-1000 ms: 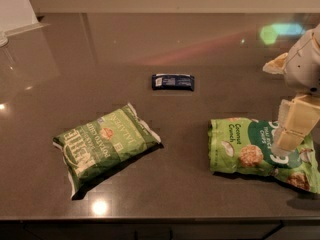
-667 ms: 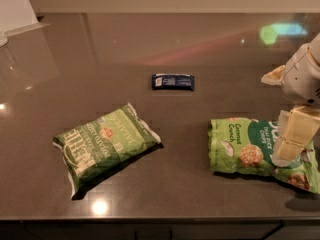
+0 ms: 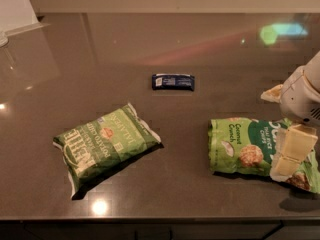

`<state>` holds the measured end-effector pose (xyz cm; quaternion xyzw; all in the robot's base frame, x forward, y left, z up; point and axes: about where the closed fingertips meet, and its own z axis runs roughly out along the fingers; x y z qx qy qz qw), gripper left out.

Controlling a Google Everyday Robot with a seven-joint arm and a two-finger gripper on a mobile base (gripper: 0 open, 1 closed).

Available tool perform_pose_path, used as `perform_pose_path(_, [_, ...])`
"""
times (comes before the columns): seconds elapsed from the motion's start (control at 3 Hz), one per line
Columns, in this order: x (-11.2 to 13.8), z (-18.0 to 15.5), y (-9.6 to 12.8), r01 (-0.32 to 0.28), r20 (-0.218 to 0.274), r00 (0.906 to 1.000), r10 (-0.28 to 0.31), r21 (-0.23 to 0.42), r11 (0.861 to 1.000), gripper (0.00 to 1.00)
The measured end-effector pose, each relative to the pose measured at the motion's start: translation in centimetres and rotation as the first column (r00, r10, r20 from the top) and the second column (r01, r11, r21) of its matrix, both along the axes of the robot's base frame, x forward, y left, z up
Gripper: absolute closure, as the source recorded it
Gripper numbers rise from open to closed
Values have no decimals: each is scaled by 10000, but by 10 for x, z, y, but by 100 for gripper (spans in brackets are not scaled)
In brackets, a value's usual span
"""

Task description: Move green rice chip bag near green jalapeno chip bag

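The green rice chip bag (image 3: 245, 145) lies flat at the right front of the dark countertop, bright green with "Coconut Crunch" text and rice-cake pictures. The green jalapeno chip bag (image 3: 105, 143) is a puffy olive-green bag at the left front, well apart from it. My gripper (image 3: 292, 150) comes in from the right edge and sits over the right part of the rice chip bag, covering that end. I cannot tell whether it touches the bag.
A small dark blue wrapped bar (image 3: 173, 81) lies at the middle of the countertop (image 3: 165, 44), behind both bags. The counter's front edge runs just below the bags. A white object stands at the far left corner.
My gripper has come down lower over the right end of the rice chip bag. Neither bag nor the blue bar has moved.
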<state>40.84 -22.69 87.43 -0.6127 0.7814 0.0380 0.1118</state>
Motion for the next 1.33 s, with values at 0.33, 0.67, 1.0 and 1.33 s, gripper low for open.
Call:
perform_pose_path(0.33, [5,-14,3,46,27,10000,-47,283,9996,0])
perform_pose_path(0.67, [10,-24,7,68,-64,10000,-65,509,9987,0])
perform_pose_path(1.0, [11,-26,10,152,-177,9997,-141,629,9979,15])
perform_pose_path(1.33, [15,-17,16,279,-383,9990,-244,940,9952,39])
